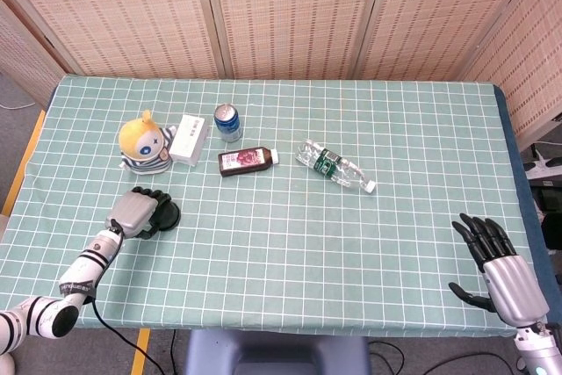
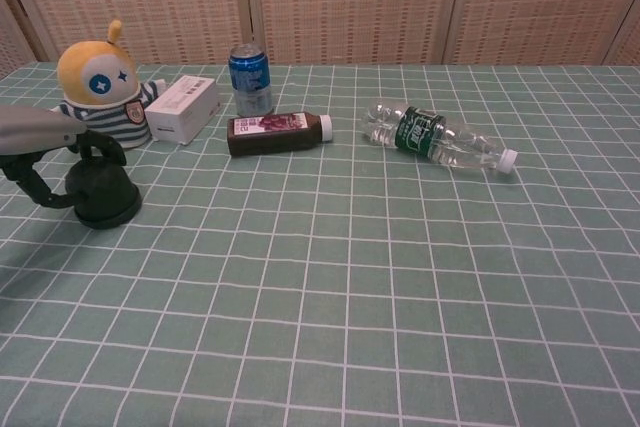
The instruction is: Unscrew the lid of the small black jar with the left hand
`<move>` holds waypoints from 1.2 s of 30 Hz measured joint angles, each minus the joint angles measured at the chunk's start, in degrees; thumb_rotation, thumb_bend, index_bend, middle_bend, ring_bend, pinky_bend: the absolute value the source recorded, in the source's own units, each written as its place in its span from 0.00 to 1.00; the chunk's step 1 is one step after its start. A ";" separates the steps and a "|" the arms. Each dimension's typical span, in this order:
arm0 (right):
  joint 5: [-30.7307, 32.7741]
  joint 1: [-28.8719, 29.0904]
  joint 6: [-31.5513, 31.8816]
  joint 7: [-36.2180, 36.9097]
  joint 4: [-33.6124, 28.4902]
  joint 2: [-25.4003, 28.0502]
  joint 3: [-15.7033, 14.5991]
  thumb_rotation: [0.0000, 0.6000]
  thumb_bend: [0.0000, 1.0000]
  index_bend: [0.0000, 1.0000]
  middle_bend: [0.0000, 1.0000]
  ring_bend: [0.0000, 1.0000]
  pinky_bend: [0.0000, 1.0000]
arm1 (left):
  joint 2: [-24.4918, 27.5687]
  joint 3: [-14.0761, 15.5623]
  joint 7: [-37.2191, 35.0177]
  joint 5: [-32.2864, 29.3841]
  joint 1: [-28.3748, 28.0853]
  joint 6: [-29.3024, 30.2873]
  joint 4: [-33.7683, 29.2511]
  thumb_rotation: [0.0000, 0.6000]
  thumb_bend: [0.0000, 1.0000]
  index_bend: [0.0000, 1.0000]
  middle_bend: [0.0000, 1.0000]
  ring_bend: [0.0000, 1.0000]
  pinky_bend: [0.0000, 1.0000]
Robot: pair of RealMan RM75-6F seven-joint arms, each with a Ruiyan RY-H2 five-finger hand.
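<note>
The small black jar (image 2: pixel 106 193) stands on the green checked tablecloth at the near left, just in front of the toy. My left hand (image 1: pixel 134 211) lies over it from the left. Its fingers (image 2: pixel 98 143) curl down over the domed lid and the thumb reaches the jar's left side, so the hand grips the lid. In the head view only the jar's right edge (image 1: pixel 170 213) shows past the hand. My right hand (image 1: pixel 499 260) hovers at the table's near right corner with its fingers spread and nothing in it; the chest view does not show it.
Behind the jar sits a yellow-headed striped toy (image 1: pixel 145 142), with a white box (image 1: pixel 189 139) and a blue can (image 1: pixel 227 122) to its right. A dark juice bottle (image 1: pixel 247 161) and a clear water bottle (image 1: pixel 335 165) lie on their sides mid-table.
</note>
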 measured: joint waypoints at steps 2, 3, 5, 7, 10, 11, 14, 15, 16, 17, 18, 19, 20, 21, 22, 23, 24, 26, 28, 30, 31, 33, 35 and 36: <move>0.06 -0.01 -0.04 -0.08 0.06 -0.06 0.01 1.00 0.09 0.00 0.00 0.00 0.00 | 0.07 -0.17 -0.46 0.66 0.24 0.48 0.00 1.00 0.41 0.48 0.52 0.32 0.24; 0.10 0.00 -0.08 -0.16 0.07 -0.10 0.02 1.00 0.09 0.00 0.00 0.00 0.00 | 0.15 -0.21 -0.65 1.05 0.38 0.76 -0.03 1.00 0.41 0.49 0.52 0.33 0.24; 0.23 0.05 -0.30 -0.33 0.13 -0.20 0.04 1.00 0.09 0.00 0.00 0.00 0.00 | 0.53 -0.30 -1.13 1.98 0.82 1.60 -0.28 1.00 0.41 0.49 0.53 0.33 0.24; 0.26 0.12 -0.57 -0.51 0.14 -0.31 0.01 1.00 0.09 0.00 0.00 0.00 0.00 | 1.14 -0.47 -1.66 2.66 1.28 2.40 -0.81 1.00 0.41 0.50 0.54 0.34 0.24; 0.19 0.16 -0.67 -0.70 0.08 -0.40 -0.06 1.00 0.09 0.00 0.00 0.00 0.00 | 2.20 -0.89 -2.32 3.13 1.82 3.46 -1.84 1.00 0.41 0.50 0.55 0.34 0.25; 0.20 0.15 -0.65 -0.72 0.06 -0.41 -0.06 1.00 0.09 0.00 0.00 0.00 0.00 | 2.55 -1.10 -2.63 3.23 2.01 3.91 -2.19 1.00 0.41 0.50 0.55 0.35 0.26; 0.07 0.11 -0.57 -0.71 0.00 -0.40 -0.12 1.00 0.09 0.00 0.00 0.00 0.00 | 3.87 -1.91 -3.80 2.84 2.77 5.13 -3.25 1.00 0.41 0.51 0.57 0.37 0.28; 0.02 0.11 -0.57 -0.69 -0.02 -0.38 -0.15 1.00 0.09 0.00 0.00 0.00 0.00 | 4.27 -2.09 -3.99 2.35 2.93 5.14 -3.44 1.00 0.41 0.50 0.57 0.37 0.28; -0.04 0.11 -0.56 -0.70 -0.03 -0.38 -0.17 1.00 0.09 0.00 0.00 0.00 0.00 | 4.81 -2.25 -4.08 1.43 3.09 4.97 -3.63 1.00 0.41 0.50 0.57 0.37 0.28; -0.08 0.12 -0.56 -0.70 -0.05 -0.38 -0.20 1.00 0.09 0.00 0.00 0.00 0.00 | 5.22 -2.33 -4.03 0.54 3.19 4.73 -3.73 1.00 0.41 0.51 0.57 0.37 0.28; -0.13 0.12 -0.57 -0.71 -0.08 -0.36 -0.22 1.00 0.09 0.00 0.00 0.00 0.00 | 5.61 -2.37 -3.88 -0.49 3.28 4.41 -3.78 1.00 0.41 0.50 0.57 0.37 0.28; -0.17 0.12 -0.57 -0.75 -0.09 -0.34 -0.25 1.00 0.09 0.00 0.00 0.00 0.00 | 6.07 -2.37 -3.59 -2.03 3.41 3.93 -3.77 1.00 0.41 0.50 0.58 0.37 0.28; -0.19 0.11 -0.56 -0.75 -0.10 -0.34 -0.26 1.00 0.09 0.00 0.00 0.00 0.00 | 6.36 -2.33 -3.39 -3.27 3.52 3.49 -3.69 1.00 0.41 0.50 0.58 0.37 0.28; -0.26 0.10 -0.55 -0.75 -0.15 -0.34 -0.30 1.00 0.09 0.00 0.00 0.00 0.00 | 6.61 -2.27 -3.25 -4.53 3.64 2.97 -3.55 1.00 0.41 0.49 0.57 0.37 0.28; -0.34 0.09 -0.55 -0.79 -0.22 -0.35 -0.35 1.00 0.09 0.00 0.00 0.00 0.00 | 6.85 -2.14 -3.12 -6.18 3.81 2.09 -3.22 1.00 0.41 0.49 0.57 0.37 0.28; -0.38 0.08 -0.55 -0.84 -0.25 -0.35 -0.39 1.00 0.09 0.00 0.00 0.00 0.00 | 6.97 -2.00 -3.05 -7.29 3.95 1.32 -2.83 1.00 0.41 0.48 0.57 0.37 0.28; -0.43 0.07 -0.57 -0.87 -0.29 -0.36 -0.43 1.00 0.09 0.00 0.00 0.00 0.00 | 7.00 -1.85 -3.00 -8.15 4.08 0.56 -2.28 1.00 0.41 0.48 0.56 0.37 0.28; -0.51 0.05 -0.60 -0.98 -0.39 -0.37 -0.51 1.00 0.09 0.00 0.00 0.00 0.00 | 6.80 -1.43 -2.88 -9.26 4.35 -0.56 -0.71 1.00 0.41 0.43 0.52 0.37 0.27; -0.49 0.02 -0.67 -1.30 -0.50 -0.39 -0.56 1.00 0.09 0.00 0.00 0.00 0.00 | 6.36 -0.99 -2.95 -9.67 4.63 -1.58 0.60 1.00 0.41 0.33 0.45 0.35 0.26; -0.48 0.00 -0.71 -1.44 -0.50 -0.43 -0.58 1.00 0.09 0.00 0.00 0.00 0.00 | 5.95 -0.56 -3.12 -9.67 4.88 -2.36 1.24 1.00 0.41 0.21 0.36 0.32 0.26; -0.50 0.02 -0.78 -1.51 -0.49 -0.47 -0.60 1.00 0.09 0.00 0.00 0.00 0.00 | 5.75 -0.28 -3.06 -9.52 4.97 -2.54 1.49 1.00 0.41 0.13 0.29 0.30 0.26; -0.48 0.04 -0.90 -1.56 -0.59 -0.49 -0.63 1.00 0.09 0.00 0.00 0.00 0.00 | 5.55 -0.03 -2.65 -9.35 5.04 -2.60 1.69 1.00 0.41 0.05 0.18 0.24 0.26; -0.45 0.06 -0.91 -1.54 -0.64 -0.47 -0.62 1.00 0.09 0.00 0.00 0.00 0.00 | 5.35 0.18 -1.95 -9.32 5.10 -2.43 1.84 1.00 0.41 0.01 0.11 0.19 0.26; -0.44 0.06 -0.91 -1.53 -0.64 -0.47 -0.61 1.00 0.09 0.00 0.00 0.00 0.00 | 5.26 0.25 -1.74 -9.33 5.13 -2.31 1.89 1.00 0.42 0.00 0.09 0.17 0.25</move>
